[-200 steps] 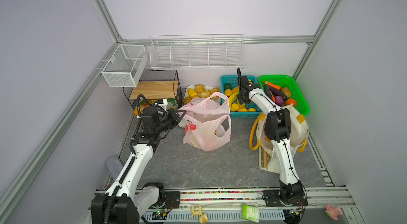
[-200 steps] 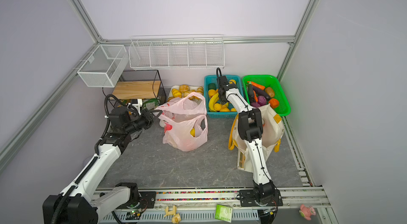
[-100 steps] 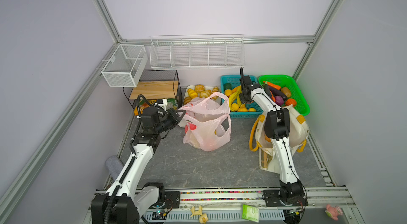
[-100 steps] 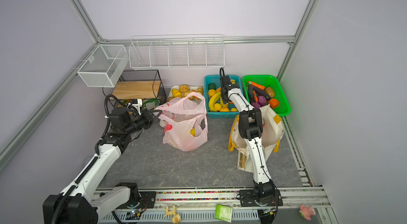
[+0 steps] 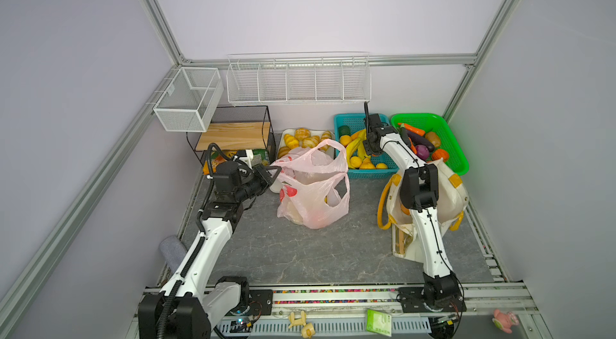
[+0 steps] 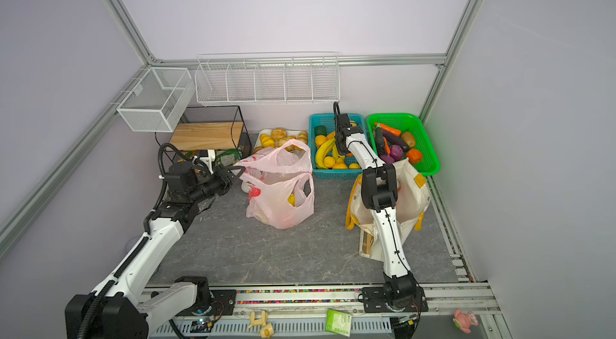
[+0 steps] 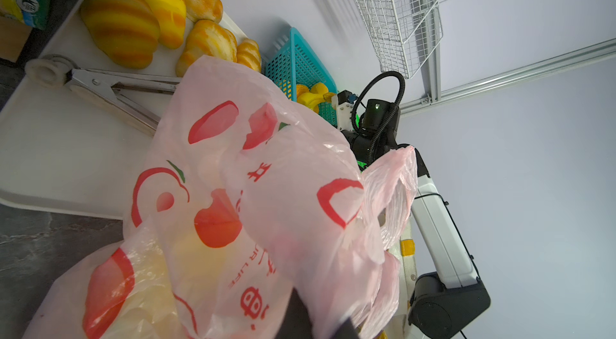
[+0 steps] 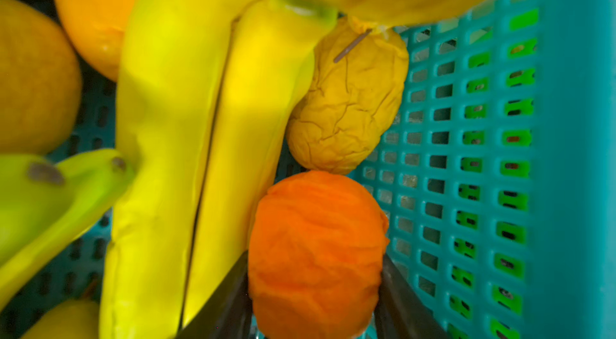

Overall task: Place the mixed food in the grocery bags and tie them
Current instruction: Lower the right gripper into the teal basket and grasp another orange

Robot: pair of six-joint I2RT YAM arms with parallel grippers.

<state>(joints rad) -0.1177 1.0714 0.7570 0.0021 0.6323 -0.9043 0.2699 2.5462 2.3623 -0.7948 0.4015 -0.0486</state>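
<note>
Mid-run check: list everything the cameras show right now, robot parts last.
pink plastic bag: 1, translucent pink with red prints, table centre, something yellow inside
canvas tote: 1, cream with yellow-orange handles, right side
teal basket: 1, back; holds bananas, oranges, a wrinkled yellow pear
green basket: 1, back right; carrot, eggplant, other vegetables
white tray: 1, back centre; golden bread rolls, metal tongs
wire baskets: 2, white, on the walls
black wire shelf: 1, wooden board, back left
green packet, pink toy: 1 each, front rail
left gripper: shut on the pink plastic bag's handle
right gripper: in the teal basket, fingers against both sides of an orange fruit
</note>
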